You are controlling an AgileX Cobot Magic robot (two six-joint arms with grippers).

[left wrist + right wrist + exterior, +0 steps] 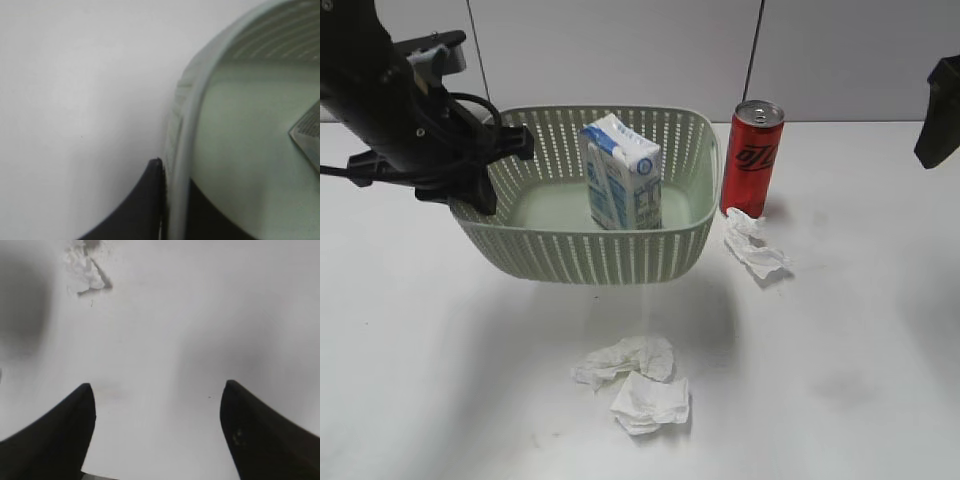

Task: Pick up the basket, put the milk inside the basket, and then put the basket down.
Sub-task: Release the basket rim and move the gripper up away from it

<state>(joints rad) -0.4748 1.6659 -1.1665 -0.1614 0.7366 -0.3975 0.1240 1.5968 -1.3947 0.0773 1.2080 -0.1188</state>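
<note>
The pale green basket (570, 255) hangs a little above the white table, casting a shadow below it. My left gripper (485, 185) is shut on the basket's left rim; in the left wrist view the rim (192, 130) runs between the two black jaws (175, 200). The white and blue milk carton (620, 175) stands upright inside the basket; a corner of it shows in the left wrist view (307, 132). My right gripper (157, 395) is open and empty above bare table, and shows at the right edge of the exterior view (940, 110).
A tall red soda can (751, 158) stands just right of the basket. A crumpled white tissue (752, 245) lies in front of the can, also in the right wrist view (85, 267). Two more tissues (635, 385) lie in front of the basket.
</note>
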